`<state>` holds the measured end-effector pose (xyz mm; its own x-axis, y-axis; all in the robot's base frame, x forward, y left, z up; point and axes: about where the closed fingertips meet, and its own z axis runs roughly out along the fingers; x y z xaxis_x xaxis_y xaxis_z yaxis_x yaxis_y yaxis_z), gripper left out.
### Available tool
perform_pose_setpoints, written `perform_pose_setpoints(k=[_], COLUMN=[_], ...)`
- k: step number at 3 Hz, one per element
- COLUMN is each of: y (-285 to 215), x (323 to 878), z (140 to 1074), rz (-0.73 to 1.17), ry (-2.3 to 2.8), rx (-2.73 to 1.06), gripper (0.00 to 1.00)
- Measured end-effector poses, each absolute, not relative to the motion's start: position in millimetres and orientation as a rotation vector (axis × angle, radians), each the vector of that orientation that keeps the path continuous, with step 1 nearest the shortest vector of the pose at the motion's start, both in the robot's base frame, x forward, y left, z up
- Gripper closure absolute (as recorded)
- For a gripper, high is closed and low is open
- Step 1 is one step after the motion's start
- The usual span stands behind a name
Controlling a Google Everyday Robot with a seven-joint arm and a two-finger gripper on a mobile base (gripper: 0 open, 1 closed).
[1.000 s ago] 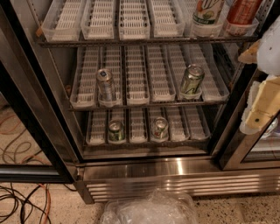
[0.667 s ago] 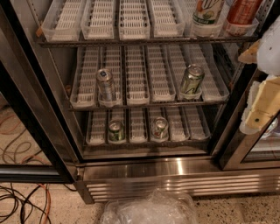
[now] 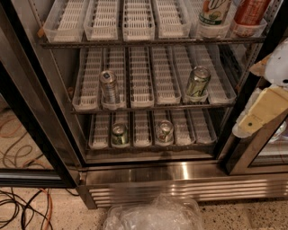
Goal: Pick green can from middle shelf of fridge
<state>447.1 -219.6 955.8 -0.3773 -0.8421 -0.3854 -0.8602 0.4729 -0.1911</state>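
Observation:
The fridge (image 3: 180,179) stands open, and its three racks are in view. On the middle shelf (image 3: 141,76) the green can (image 3: 197,83) stands upright in a lane tray on the right side, near the front lip. My gripper (image 3: 263,105), white and cream, hangs at the right edge of the view. It is in front of the door frame, right of the green can and a little lower. It is apart from the can and holds nothing that I can see.
A silver-grey can with a bluish top (image 3: 108,86) stands on the left of the middle shelf. The bottom rack holds a green can (image 3: 119,134) and a silver can (image 3: 164,131). A white-green bottle (image 3: 215,12) and a red can (image 3: 249,12) are on the top rack. A crumpled plastic bag (image 3: 155,214) and cables (image 3: 22,206) lie on the floor.

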Motion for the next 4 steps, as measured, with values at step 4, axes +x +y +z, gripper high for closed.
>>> perform_pose_setpoints(k=[4], y=[-169], x=[458], z=[946], rz=[0.243], ry=[2.220], rx=[-1.069], gripper=[0.00])
